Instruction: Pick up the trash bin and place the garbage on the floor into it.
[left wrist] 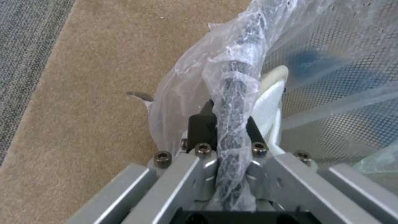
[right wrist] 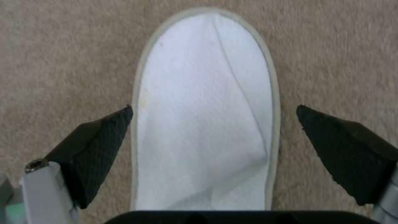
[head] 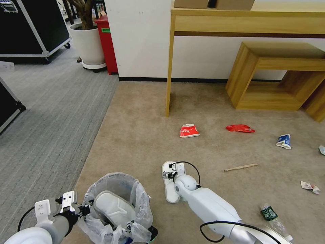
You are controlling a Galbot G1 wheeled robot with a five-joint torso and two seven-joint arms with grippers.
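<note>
The trash bin (head: 115, 206), lined with a crinkly see-through bag, hangs low at the robot's left, its rim pinched by the left gripper (head: 86, 209), whose fingers (left wrist: 202, 127) are closed on the bag-wrapped edge. One white slipper (head: 113, 207) already lies inside the bin. The right gripper (head: 169, 173) is down at the beige carpet (head: 135, 135) over a second white slipper (right wrist: 205, 118), its fingers (right wrist: 99, 146) spread wide to either side of the slipper and not touching it. Farther out on the carpet lie a red-white crushed cup (head: 189, 130), a red wrapper (head: 240, 128), a blue-white carton (head: 284, 141), a wooden stick (head: 240, 167), a crumpled paper (head: 310, 187) and, near the right arm, a green-label clear bottle (head: 272, 218).
</note>
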